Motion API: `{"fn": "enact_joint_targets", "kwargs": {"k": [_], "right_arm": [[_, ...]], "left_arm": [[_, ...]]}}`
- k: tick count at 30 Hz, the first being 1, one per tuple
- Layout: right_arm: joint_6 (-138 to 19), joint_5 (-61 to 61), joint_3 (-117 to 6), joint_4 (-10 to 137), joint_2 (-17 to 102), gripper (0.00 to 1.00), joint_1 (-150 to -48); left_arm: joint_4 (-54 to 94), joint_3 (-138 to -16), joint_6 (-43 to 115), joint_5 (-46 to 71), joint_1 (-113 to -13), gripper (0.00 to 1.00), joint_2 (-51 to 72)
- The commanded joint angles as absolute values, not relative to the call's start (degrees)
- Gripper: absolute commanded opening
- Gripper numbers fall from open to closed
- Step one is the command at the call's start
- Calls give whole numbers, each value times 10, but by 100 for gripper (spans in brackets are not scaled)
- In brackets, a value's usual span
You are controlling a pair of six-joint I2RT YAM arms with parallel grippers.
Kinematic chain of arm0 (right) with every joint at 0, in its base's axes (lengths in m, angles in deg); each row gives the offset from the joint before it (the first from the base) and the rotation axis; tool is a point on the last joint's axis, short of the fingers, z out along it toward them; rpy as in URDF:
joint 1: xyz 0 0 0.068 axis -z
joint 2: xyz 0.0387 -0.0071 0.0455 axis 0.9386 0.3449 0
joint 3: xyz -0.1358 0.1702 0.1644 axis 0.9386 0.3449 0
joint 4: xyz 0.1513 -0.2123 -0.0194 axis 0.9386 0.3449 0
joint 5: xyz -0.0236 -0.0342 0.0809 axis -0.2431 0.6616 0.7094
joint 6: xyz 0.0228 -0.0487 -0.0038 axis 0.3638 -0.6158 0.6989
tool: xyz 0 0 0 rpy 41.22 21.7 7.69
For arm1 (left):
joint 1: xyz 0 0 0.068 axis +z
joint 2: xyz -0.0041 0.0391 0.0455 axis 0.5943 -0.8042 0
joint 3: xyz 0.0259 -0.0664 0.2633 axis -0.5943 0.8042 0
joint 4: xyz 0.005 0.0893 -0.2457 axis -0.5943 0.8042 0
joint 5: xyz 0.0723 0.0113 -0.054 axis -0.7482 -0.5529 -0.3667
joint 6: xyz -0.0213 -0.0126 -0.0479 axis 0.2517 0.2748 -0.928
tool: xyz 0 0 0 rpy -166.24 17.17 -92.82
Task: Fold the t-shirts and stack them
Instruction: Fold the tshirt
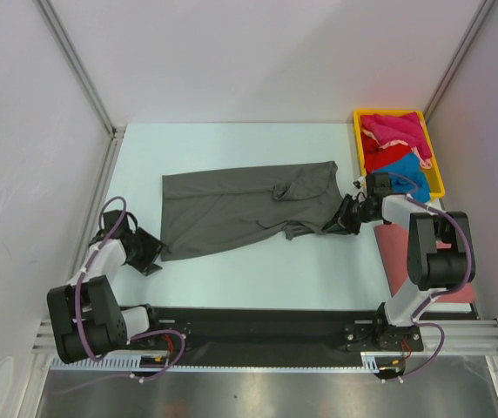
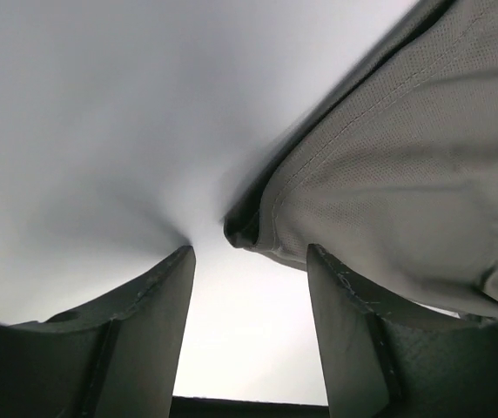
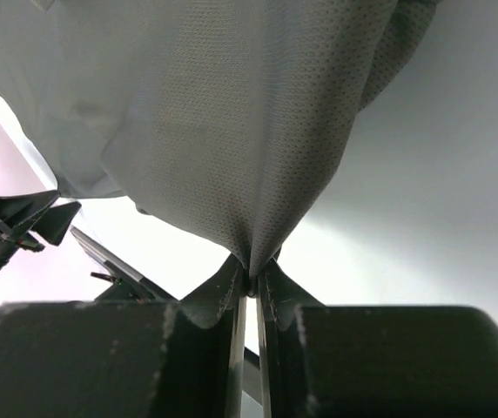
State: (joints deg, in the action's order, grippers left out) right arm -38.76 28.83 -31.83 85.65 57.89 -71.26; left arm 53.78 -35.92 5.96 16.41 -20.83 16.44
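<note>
We are looking at the dark grey t-shirt, which is lying spread across the middle of the bench, its long side running left to right and its right end bunching into folds. The right claw is reaching in from the right and is clamping together on that bunched right edge; the wrist view is showing the cloth pinched tight between the two fingers and fanning out above them. The left claw is sitting low at the shirt's near left corner with its fingers standing apart, holding nothing. The hemmed corner is lying just ahead of the gap, nearer the right finger. At the far right, the yellow tray is holding the magenta t-shirt, the red t-shirt and the bright blue t-shirt in a heap. The salmon-pink t-shirt is lying flat on the bench under the right arm.
</note>
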Motion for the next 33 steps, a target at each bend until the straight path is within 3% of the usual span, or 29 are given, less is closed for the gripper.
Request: {"fn": "enact_joint_targets", "kwargs": {"k": [1, 8, 10, 15, 23, 33], "right_arm": [[-383, 303, -335, 891, 548, 12, -715], [-402, 309, -354, 932, 546, 13, -704], [-406, 310, -357, 944, 540, 12, -703], [-410, 307, -357, 976, 532, 13, -703], [-454, 219, -360, 1040, 565, 12, -681], [-483, 207, -474, 1082, 619, 11, -674]], "left_arm": [[506, -357, 31, 147, -199, 59, 144], [477, -371, 58, 138, -199, 39, 97], [471, -369, 60, 146, -199, 38, 91], [486, -371, 73, 132, -199, 2, 116], [522, -399, 80, 100, -194, 0, 144], [551, -443, 133, 86, -194, 0, 129]]}}
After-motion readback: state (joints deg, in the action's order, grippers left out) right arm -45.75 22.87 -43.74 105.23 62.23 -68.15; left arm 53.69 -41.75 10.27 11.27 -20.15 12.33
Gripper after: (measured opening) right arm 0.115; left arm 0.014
